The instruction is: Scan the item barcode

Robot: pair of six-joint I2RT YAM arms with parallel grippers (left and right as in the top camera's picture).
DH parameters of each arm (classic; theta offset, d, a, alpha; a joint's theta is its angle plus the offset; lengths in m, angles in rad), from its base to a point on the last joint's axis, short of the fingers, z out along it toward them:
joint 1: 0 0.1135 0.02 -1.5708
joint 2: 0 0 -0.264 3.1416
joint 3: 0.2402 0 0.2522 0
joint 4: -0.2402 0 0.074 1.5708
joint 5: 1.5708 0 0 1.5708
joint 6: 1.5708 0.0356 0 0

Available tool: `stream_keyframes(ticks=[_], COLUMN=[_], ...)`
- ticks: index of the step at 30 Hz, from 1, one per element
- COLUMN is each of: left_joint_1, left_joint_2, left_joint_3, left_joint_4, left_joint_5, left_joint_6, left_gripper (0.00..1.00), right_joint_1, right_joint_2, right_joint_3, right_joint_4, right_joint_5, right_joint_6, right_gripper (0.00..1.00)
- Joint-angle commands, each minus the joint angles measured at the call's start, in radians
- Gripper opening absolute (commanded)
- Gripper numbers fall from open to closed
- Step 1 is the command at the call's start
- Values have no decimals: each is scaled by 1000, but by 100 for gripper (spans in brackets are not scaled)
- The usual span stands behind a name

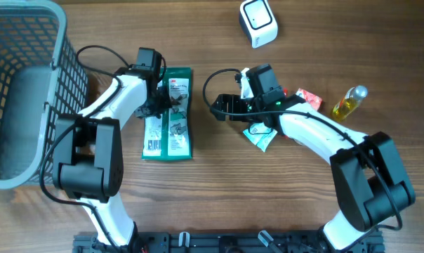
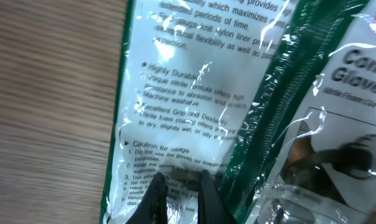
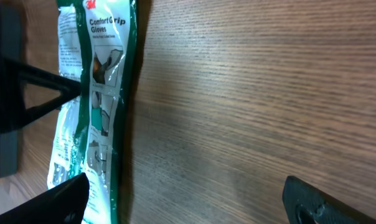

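At the left side of the tabletop (image 1: 219,190), the left hand (image 2: 182,198) was closed, its fingertips pinched together on the clear film of the glove packet (image 1: 168,123), over the printed back panel. The packet lay flat on the wood, lengthwise, just beside the basket (image 1: 29,21). The right hand (image 3: 187,186) stood wide open and empty, low over bare wood near the packet's right edge and not touching it.

By the look of it, the task was at its start: the packet had been gripped but not lifted, and the scanner (image 1: 257,22), a small white unit at the far edge, sat well apart from it. Raising the packet and presenting its barcode to the scanner both seemed left to do; a barcode could be made out near the packet's lower left end.

Near the right arm lay a yellow bottle (image 1: 349,102) and a few small packets. The tabletop was brown wood grain; nothing of the room showed beyond it.
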Motion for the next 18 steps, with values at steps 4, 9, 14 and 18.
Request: stream_keyframes(ticks=[4,9,14,18], left_joint_1=[-102,-183,-169,-155], left_joint_2=[70,45,-57,-85], left_joint_3=[-12,3,47,44], left_joint_4=[-12,-29,-76,-93], left_joint_5=[121,172,171,172], left_joint_6=[84,128,85,78], left_gripper=[4,4,4,4], right_joint_1=[-35,-64,-64,-64], right_joint_2=[7,7,7,7], right_joint_3=[-9,-9,-9,-9], right_joint_4=[-27,-60,-63,-68], right_joint_5=[-48,-70,-70,-71], right_joint_6=[-32,-56,-54,-53], right_gripper=[100,100,99,100])
